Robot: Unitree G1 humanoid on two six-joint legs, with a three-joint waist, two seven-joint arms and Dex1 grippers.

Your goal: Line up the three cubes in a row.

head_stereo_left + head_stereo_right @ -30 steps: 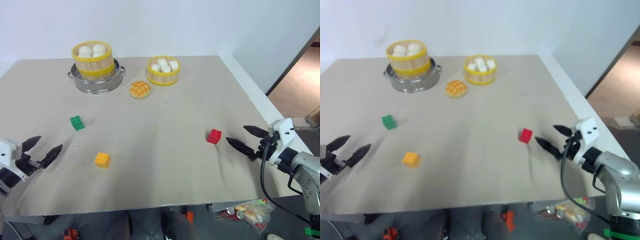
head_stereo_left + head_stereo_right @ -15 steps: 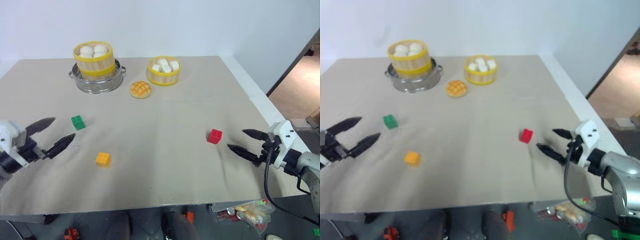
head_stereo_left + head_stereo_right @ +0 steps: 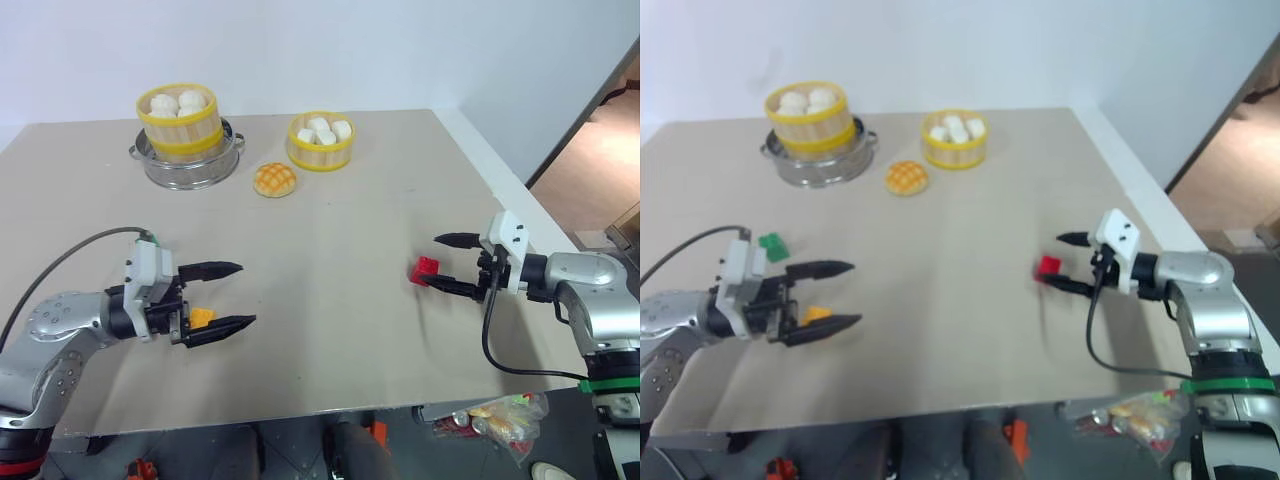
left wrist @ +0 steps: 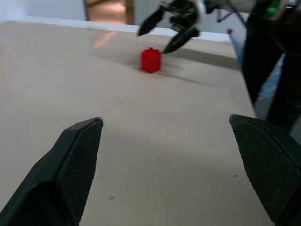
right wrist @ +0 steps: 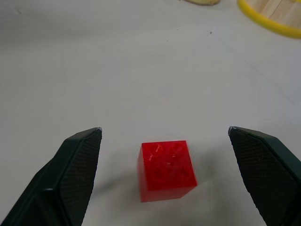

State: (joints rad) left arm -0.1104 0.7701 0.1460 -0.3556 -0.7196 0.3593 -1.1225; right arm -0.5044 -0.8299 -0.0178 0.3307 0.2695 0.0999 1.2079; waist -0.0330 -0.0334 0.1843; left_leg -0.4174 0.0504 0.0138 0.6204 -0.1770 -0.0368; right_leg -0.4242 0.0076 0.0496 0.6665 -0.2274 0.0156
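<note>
A: Left eye view first: what is seen on the counter (image 3: pixel 330 330)?

B: The left claw (image 3: pixel 232 296) is held wide apart and empty, with the orange-yellow cube (image 3: pixel 201 317) lying beneath it near the base of its fingers, partly hidden behind them. The right claw (image 3: pixel 447 265) is likewise spread wide, and the red cube (image 3: pixel 426 268) sits just beside its fingertips. At the far side a steamer basket (image 3: pixel 180 122) is stacked on a metal pot (image 3: pixel 185 166), a second steamer basket (image 3: pixel 320 142) stands near it, and a pineapple bun (image 3: pixel 274 179) lies in front of both.

A: And the right eye view?

B: The green cube (image 3: pixel 772 246) is seen there, just behind the left arm.

A: Left wrist view?

B: Two wide-set fingers (image 4: pixel 77 155) are shown over bare counter, with the red cube well ahead, the other claw beyond it.

A: Right wrist view?

B: The red cube is framed between the spread fingers, untouched; a yellow basket rim (image 5: pixel 268 21) is seen beyond.
</note>
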